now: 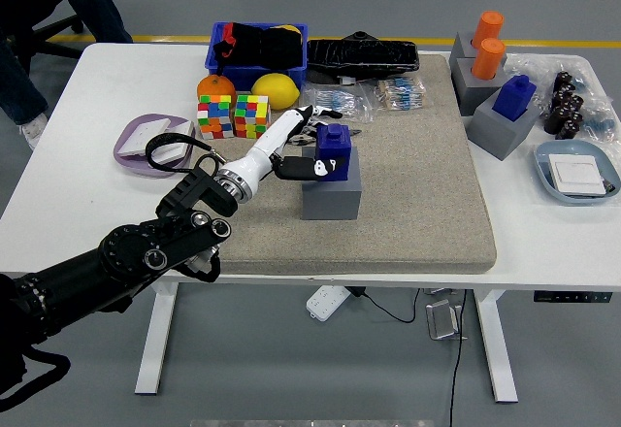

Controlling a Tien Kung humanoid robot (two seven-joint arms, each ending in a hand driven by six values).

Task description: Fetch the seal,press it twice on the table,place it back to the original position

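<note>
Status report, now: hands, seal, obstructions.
Left hand closed around blue seal, seal seated on grey block. Right hand out of view. Cubes and packets nearby, none blocking.

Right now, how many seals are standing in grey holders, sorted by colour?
Blue seals: 2, one at the left hand on the mat, one at the right.
Orange seals: 2.
Total: 4.
</note>
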